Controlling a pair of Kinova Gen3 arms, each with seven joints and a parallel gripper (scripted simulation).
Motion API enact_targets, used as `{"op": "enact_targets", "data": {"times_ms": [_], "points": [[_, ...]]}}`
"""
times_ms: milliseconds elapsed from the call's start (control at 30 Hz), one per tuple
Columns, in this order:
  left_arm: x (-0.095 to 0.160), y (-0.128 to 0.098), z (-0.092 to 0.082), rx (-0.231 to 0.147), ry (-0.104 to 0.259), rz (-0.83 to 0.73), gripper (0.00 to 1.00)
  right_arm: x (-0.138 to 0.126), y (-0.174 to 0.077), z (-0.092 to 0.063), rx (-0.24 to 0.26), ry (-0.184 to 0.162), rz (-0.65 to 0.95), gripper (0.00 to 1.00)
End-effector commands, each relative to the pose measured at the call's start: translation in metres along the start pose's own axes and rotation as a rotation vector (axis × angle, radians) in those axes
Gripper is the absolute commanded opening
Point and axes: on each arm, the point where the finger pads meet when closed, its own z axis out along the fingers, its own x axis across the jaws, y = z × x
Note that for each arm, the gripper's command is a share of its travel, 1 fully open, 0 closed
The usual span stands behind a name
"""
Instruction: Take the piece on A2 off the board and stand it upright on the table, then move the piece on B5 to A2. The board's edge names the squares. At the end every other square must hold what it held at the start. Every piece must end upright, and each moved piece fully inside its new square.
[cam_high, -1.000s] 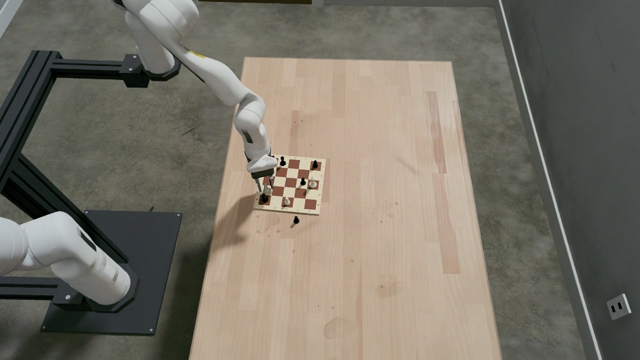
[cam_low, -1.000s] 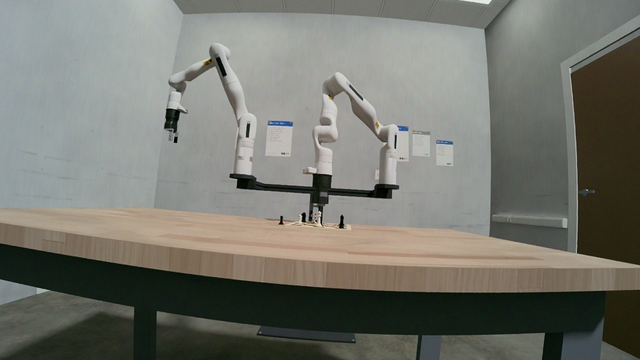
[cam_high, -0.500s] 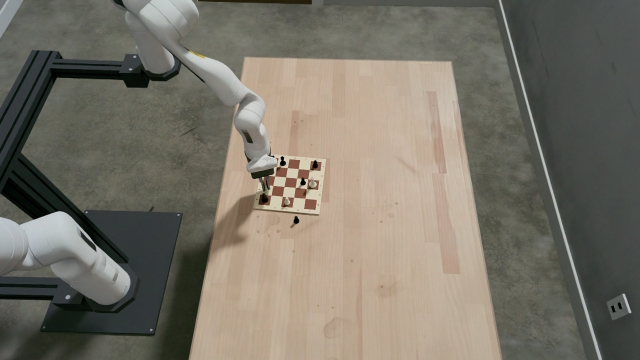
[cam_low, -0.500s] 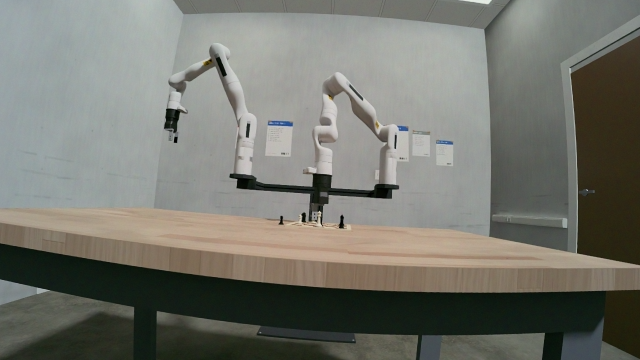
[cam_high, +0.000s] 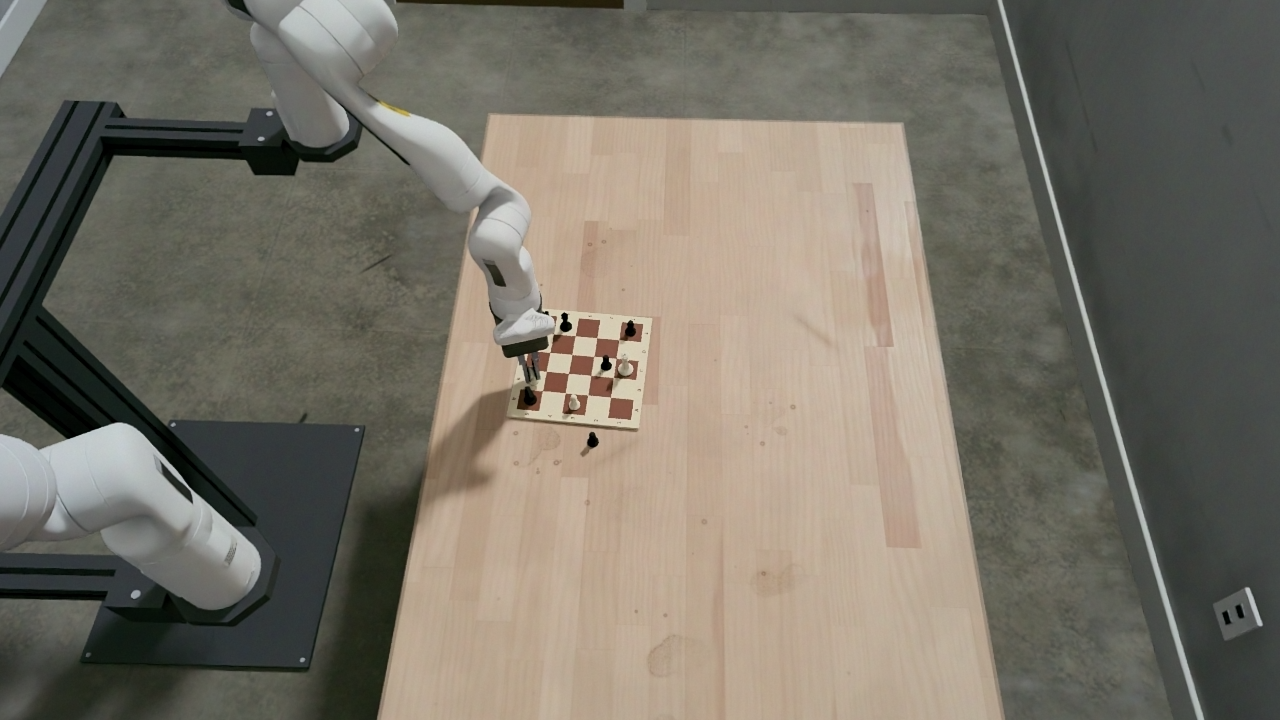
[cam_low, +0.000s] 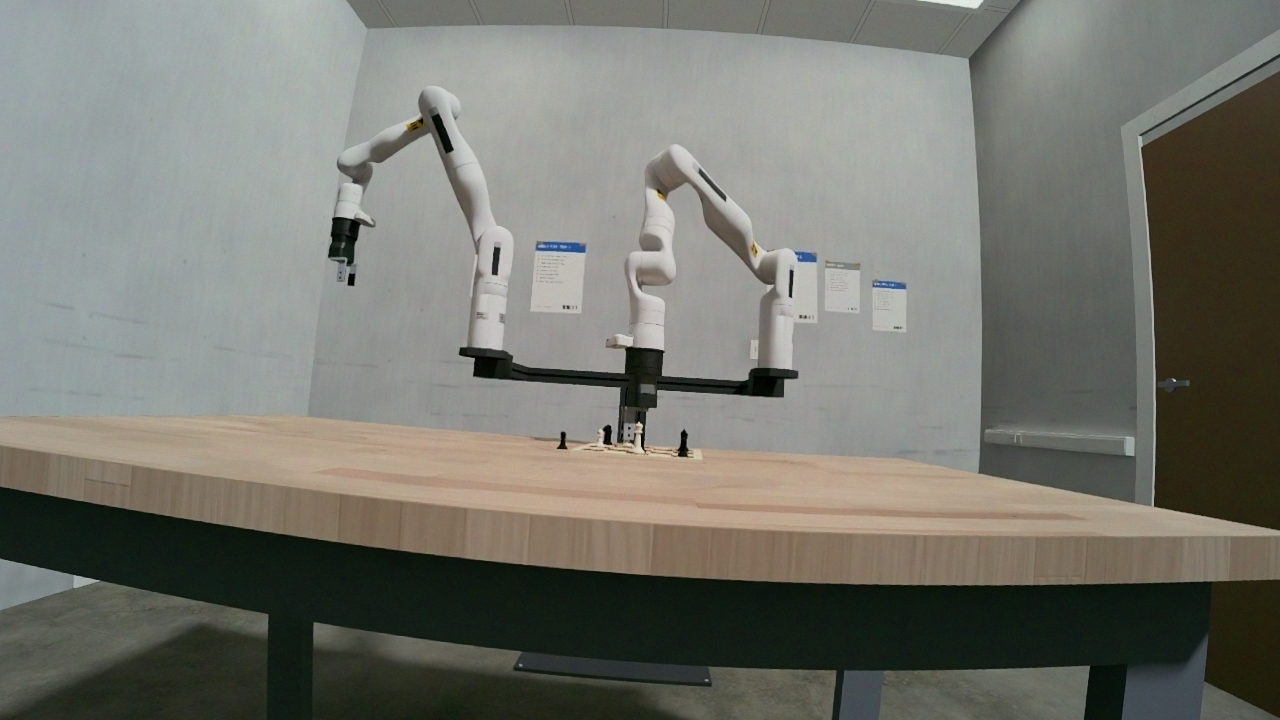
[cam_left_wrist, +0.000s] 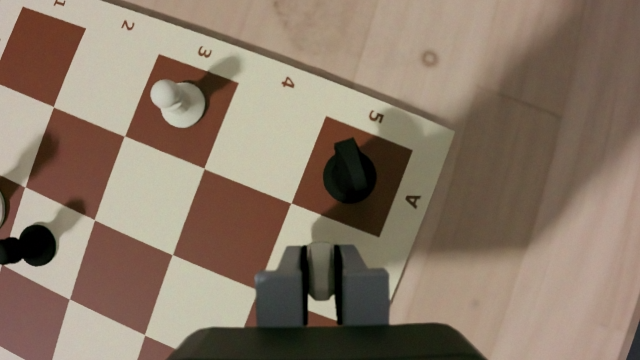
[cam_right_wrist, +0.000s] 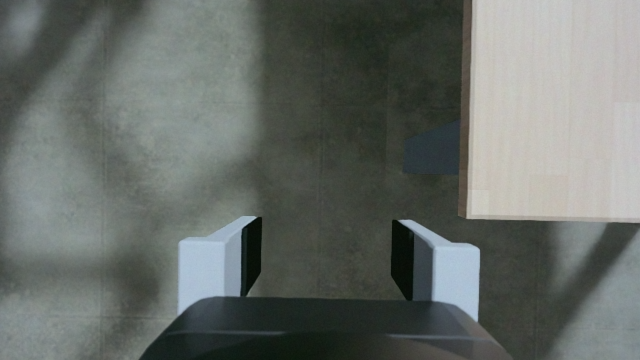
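Observation:
My left gripper (cam_high: 530, 369) (cam_low: 633, 431) (cam_left_wrist: 320, 273) is shut on the white piece (cam_left_wrist: 320, 272), which is upright over B5; its base is hidden by the fingers. Square A2 (cam_high: 597, 406) (cam_left_wrist: 105, 80) of the board (cam_high: 636, 413) (cam_left_wrist: 430, 145) is empty. A black pawn (cam_high: 592, 439) (cam_low: 562, 439) stands upright on the table just outside the board's A edge. My right gripper (cam_low: 345, 272) (cam_right_wrist: 326, 246) is open and empty, high up and away from the board, beyond the table's edge.
A black piece (cam_high: 529, 396) (cam_left_wrist: 350, 172) stands on A5, close beside the left fingers. A white pawn (cam_high: 573, 403) (cam_left_wrist: 182, 102) stands on A3, next to A2. A white piece (cam_high: 624, 366) and several black pieces stand farther over the board.

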Motion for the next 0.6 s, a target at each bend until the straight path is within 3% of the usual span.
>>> {"op": "enact_targets", "data": {"times_ms": [0,300,533,567], "points": [[0.000,-0.001,-0.001,0.002,-0.001,0.000,0.00,0.000,0.000,-0.001,-0.002,0.000,0.000,1.00],[0.000,-0.001,-0.007,0.002,-0.001,0.000,0.00,0.000,0.000,-0.001,-0.002,0.000,0.000,1.00],[0.000,-0.001,-0.051,0.002,-0.001,0.000,0.00,0.000,0.000,-0.001,-0.002,0.000,0.000,1.00],[0.000,-0.001,-0.051,0.002,-0.001,0.000,0.00,0.000,0.000,-0.001,-0.002,0.000,0.000,1.00]]}}
